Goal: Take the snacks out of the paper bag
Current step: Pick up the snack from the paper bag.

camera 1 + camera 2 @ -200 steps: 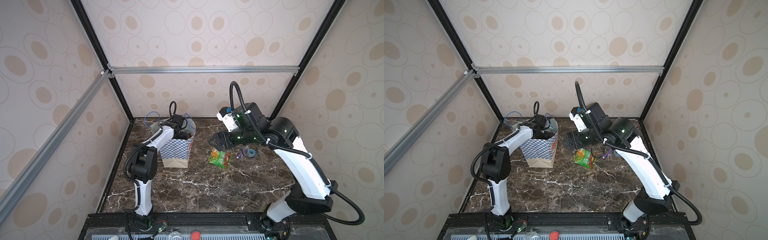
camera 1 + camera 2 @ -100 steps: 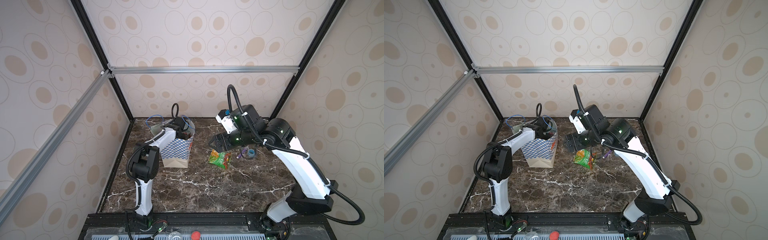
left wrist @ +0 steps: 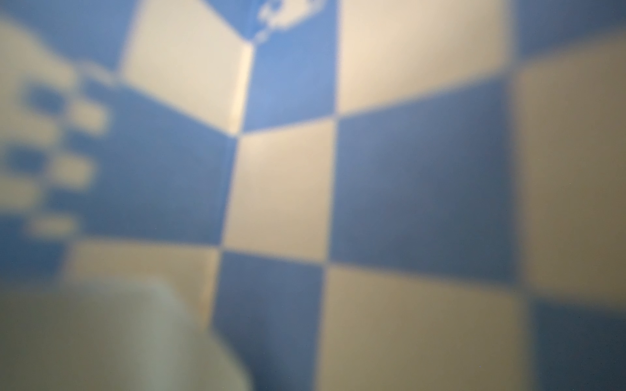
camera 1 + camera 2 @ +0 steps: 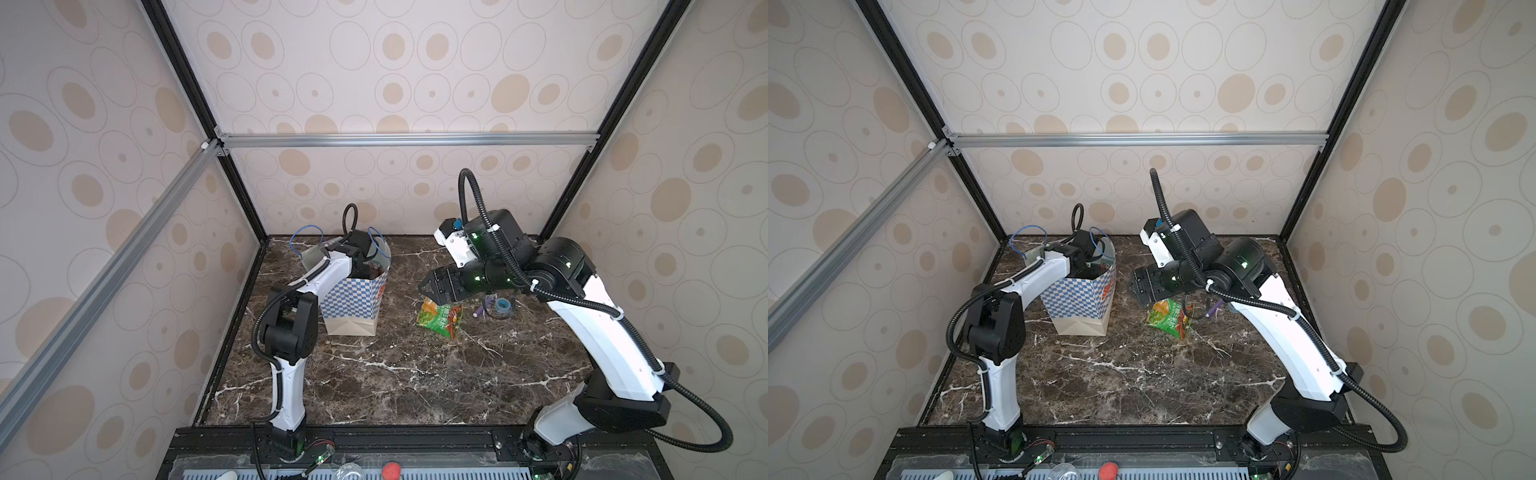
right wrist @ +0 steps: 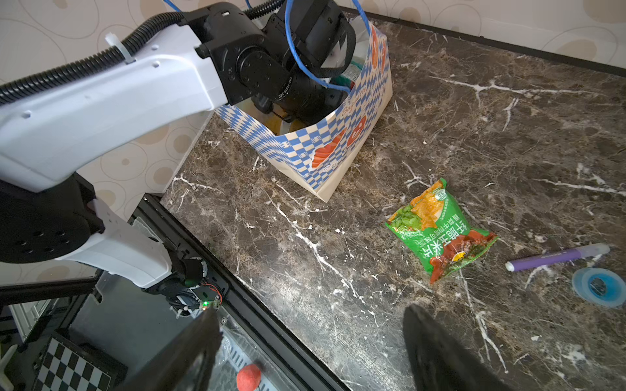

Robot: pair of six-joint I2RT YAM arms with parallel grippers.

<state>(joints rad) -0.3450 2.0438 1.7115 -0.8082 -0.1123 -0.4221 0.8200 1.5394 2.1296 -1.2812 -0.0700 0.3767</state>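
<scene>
Marbled tabletop [image 4: 415, 374]: green packet [image 4: 440, 318] lies near your spread, empty right end effector [image 5: 311, 315]; other snacks [image 5: 347, 79] share the paper bag [image 4: 353, 303] with the hidden left end effector, grip untellable; probably light, slippery, so pinch a sealed edge.

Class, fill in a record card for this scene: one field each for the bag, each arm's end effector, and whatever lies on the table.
Paper bag: upright, mouth open
Left end effector: down inside the bag, mostly hidden; grip unclear
Right end effector: open, empty, above the marble table
Snack outside bag: one green packet, flat on the table
Other items: purple pen and blue tape roll, beside the packet
</scene>
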